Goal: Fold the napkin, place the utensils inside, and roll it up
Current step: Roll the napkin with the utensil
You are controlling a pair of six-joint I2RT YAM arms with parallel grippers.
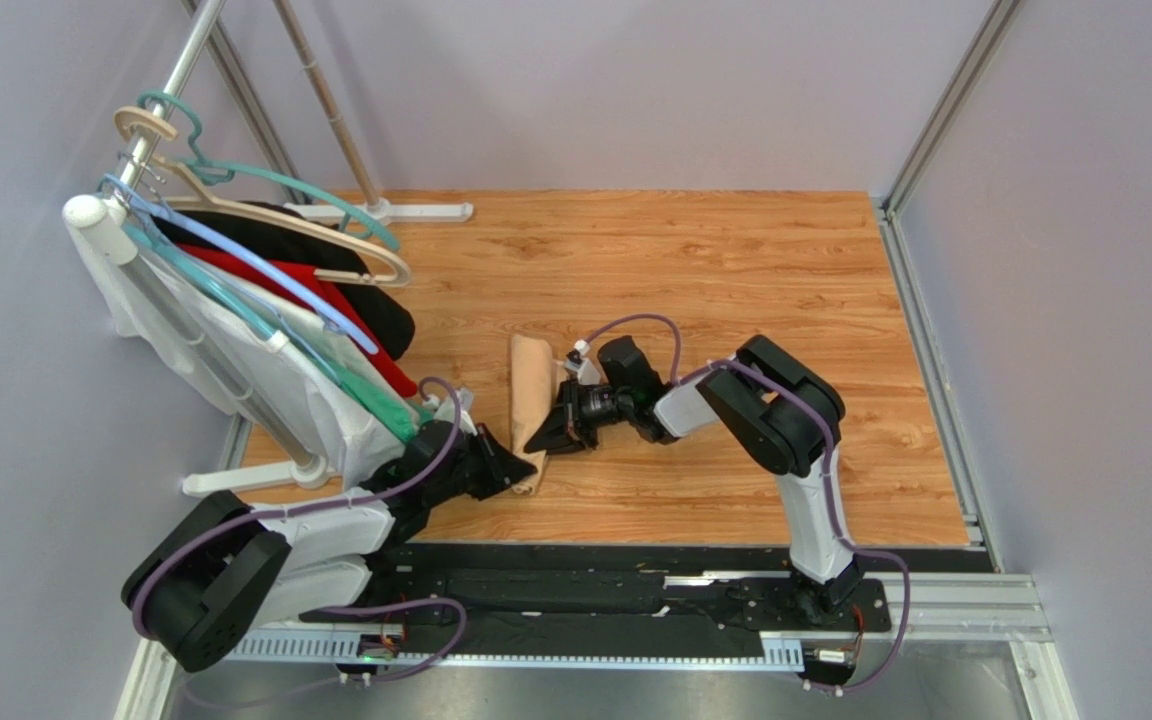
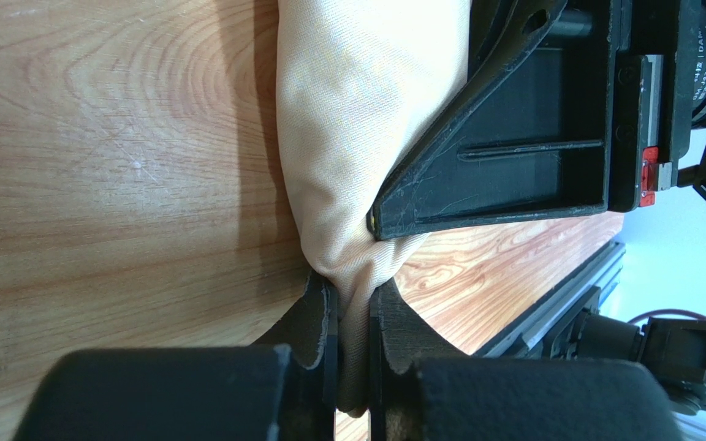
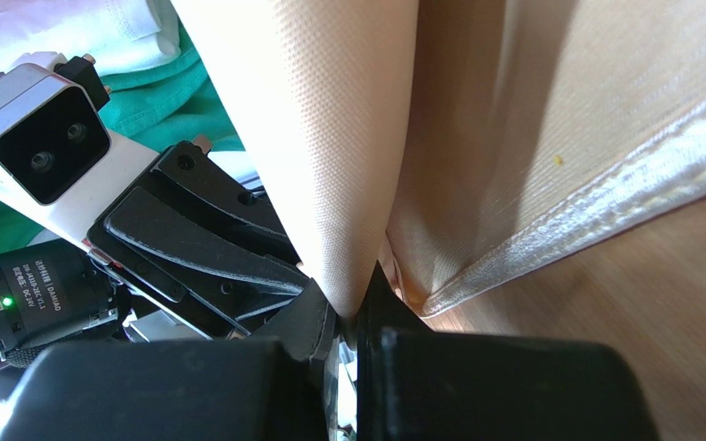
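Observation:
The pale peach napkin (image 1: 531,393) lies folded into a narrow strip on the wooden table (image 1: 717,285), between the two arms. My left gripper (image 1: 525,477) is shut on the strip's near end; in the left wrist view the napkin (image 2: 357,138) bunches down into my left gripper (image 2: 354,317). My right gripper (image 1: 552,437) comes in from the right and is shut on the napkin's edge just beyond the left one. From the right wrist the cloth (image 3: 329,119) narrows into my right gripper (image 3: 352,317), with the hem (image 3: 596,193) trailing right. The utensils are out of view.
A clothes rack (image 1: 177,90) with hangers and white, red and black garments (image 1: 274,338) stands at the table's left, close behind my left arm. The black base rail (image 1: 612,593) runs along the near edge. Grey walls enclose the table.

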